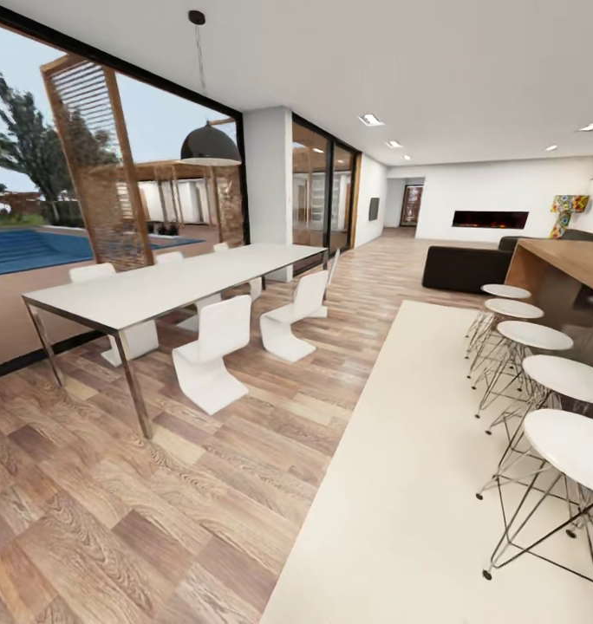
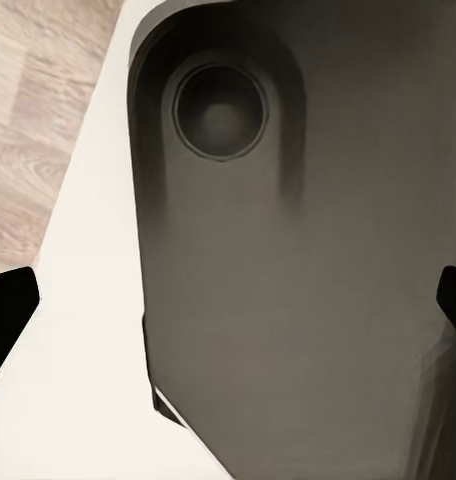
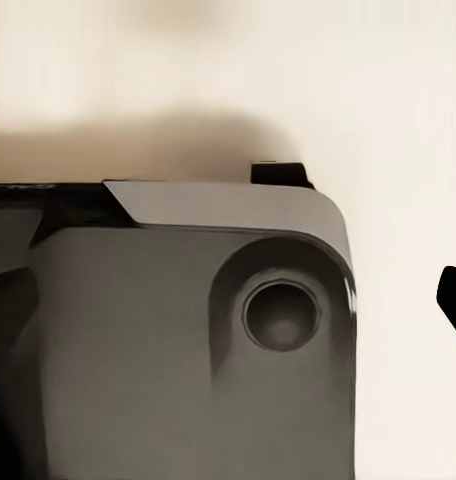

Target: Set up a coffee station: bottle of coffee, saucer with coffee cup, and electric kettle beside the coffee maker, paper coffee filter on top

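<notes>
I am in an open dining and living room, away from any kitchen worktop. In the left wrist view, my left gripper [image 2: 228,310] hangs open over my own grey base [image 2: 288,300]. Its black fingertips [image 2: 8,310] sit far apart at the picture's two sides with nothing between them. My right gripper [image 3: 228,310] also hangs over the grey base [image 3: 178,340], above the cream rug [image 3: 228,70]. One black fingertip [image 3: 454,300] shows at the far edge, spread wide, holding nothing.
A long white dining table [image 1: 175,282] with white chairs [image 1: 211,351] stands ahead on the left, on wood flooring. A cream rug [image 1: 418,468] runs ahead. On the right, white wire-legged stools [image 1: 567,438] line a wooden bar counter [image 1: 565,260]. A dark sofa [image 1: 465,267] stands farther back.
</notes>
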Robot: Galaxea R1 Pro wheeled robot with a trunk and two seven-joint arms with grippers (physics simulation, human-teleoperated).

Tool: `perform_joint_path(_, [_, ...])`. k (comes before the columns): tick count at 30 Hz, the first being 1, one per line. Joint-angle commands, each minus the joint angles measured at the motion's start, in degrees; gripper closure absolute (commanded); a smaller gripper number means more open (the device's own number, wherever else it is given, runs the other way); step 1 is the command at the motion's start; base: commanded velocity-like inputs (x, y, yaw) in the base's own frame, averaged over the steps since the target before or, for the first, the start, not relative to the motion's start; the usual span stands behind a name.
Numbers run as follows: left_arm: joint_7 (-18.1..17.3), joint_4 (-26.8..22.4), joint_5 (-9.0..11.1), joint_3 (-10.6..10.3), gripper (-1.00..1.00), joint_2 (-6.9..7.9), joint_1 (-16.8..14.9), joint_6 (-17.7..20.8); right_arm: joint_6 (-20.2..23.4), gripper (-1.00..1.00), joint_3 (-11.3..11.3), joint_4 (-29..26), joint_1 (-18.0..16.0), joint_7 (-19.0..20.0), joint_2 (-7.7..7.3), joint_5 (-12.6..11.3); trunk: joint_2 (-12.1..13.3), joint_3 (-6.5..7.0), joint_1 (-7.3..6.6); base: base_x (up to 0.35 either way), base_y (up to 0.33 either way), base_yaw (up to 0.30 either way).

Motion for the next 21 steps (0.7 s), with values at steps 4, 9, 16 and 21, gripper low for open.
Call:
perform_joint_path(4, [0.00,-0.04,0.16,0.10,-1.00,0.00,0.01,0.07,-0.02,-1.00,-0.13,-0.20,-0.04,0.05,-0.04,-0.15,-0.03,-0.06,-0.01,-0.002,0.003,-0.300])
perform_joint_path(9, [0.14,0.02,0.07,0.12,-1.00,-0.14,0.01,0.22,-0.02,-1.00,-0.18,-0.17,-0.04,0.03,-0.05,-0.20,0.37,0.12,-0.22,0.000,0.000,-0.300])
perform_joint_path(16, [0.12,-0.04,0.49,0.20,-1.00,-0.10,0.01,0.31,-0.02,-1.00,-0.18,-0.13,-0.04,0.05,-0.06,-0.20,3.18,1.38,-1.76,0.000,0.000,-0.300])
perform_joint_path(21, [0.17,-0.06,0.73,0.35,-1.00,0.02,-0.10,0.26,-0.02,-1.00,-0.26,-0.13,-0.04,0.09,-0.11,-0.21,5.18,2.28,-2.86,0.000,0.000,-0.300])
